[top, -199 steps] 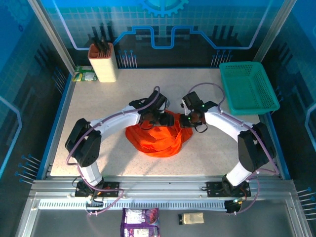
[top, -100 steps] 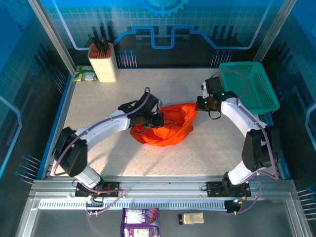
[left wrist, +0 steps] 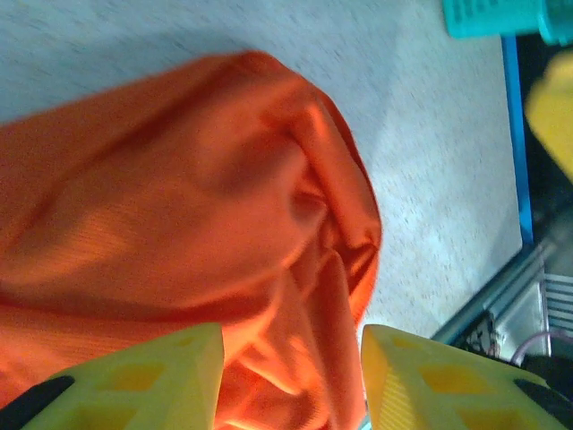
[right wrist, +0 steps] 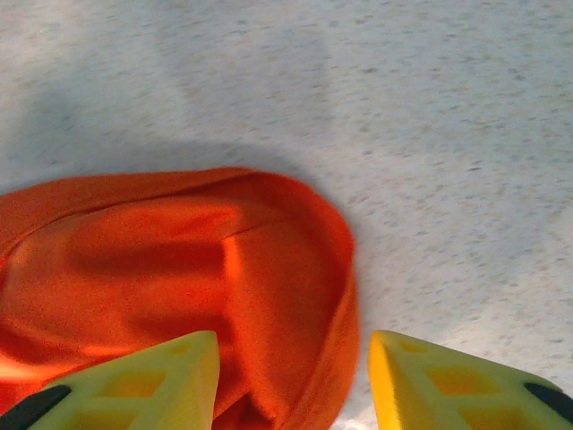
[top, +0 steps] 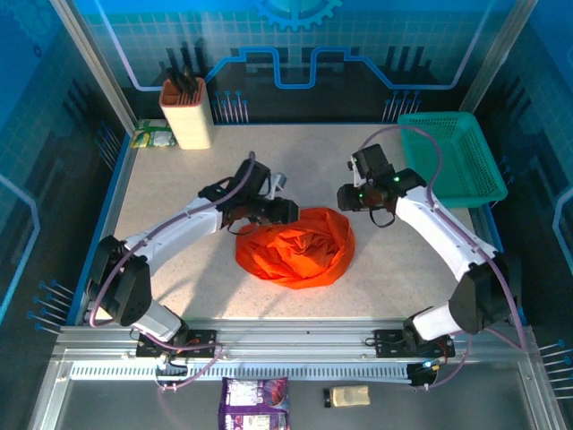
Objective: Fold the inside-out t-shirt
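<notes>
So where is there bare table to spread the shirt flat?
Bare speckled tabletop lies between the crumpled orange-red cloth t-shirt and the near rail, and between the beige holder and the teal mesh basket. Crowded: left gripper and right gripper by the shirt.
</notes>
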